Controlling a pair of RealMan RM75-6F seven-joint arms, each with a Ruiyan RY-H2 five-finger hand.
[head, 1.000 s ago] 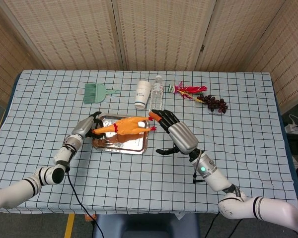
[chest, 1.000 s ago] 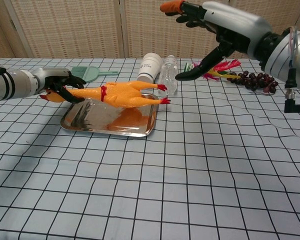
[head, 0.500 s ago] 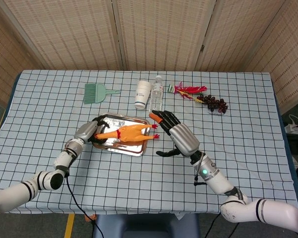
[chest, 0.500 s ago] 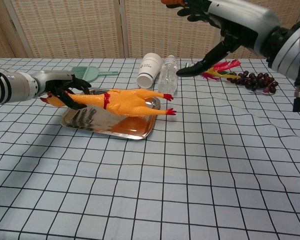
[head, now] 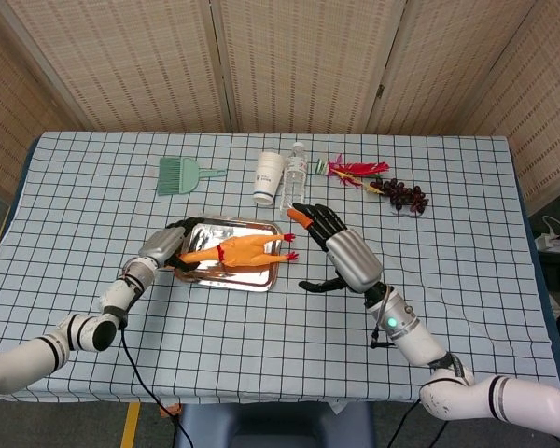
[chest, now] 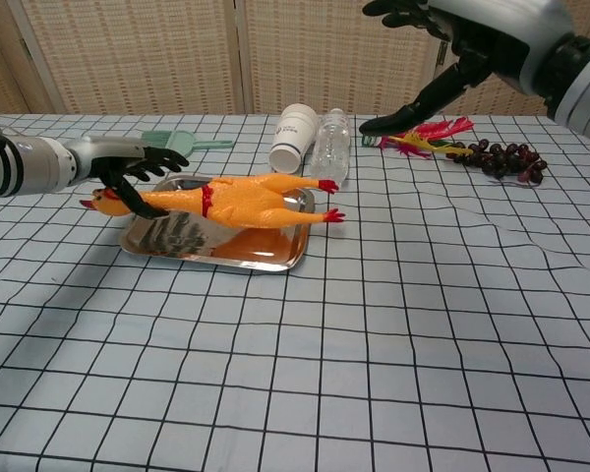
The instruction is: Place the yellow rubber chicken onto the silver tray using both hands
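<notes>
Yellow rubber chicken (chest: 221, 200) lying lengthwise across silver tray (chest: 275, 259), just left of tabletop's centre. Left hand (chest: 128, 169) fingers spread beside its head, right hand (chest: 442, 34) splayed above, empty. Probably light, squashy, floppy; best taken at neck and legs.

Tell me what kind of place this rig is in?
Probably a lab data-collection booth, not a home: woven screens fence the table, which carries a checked cloth and unrelated props, namely a chicken, brush and grapes.
</notes>
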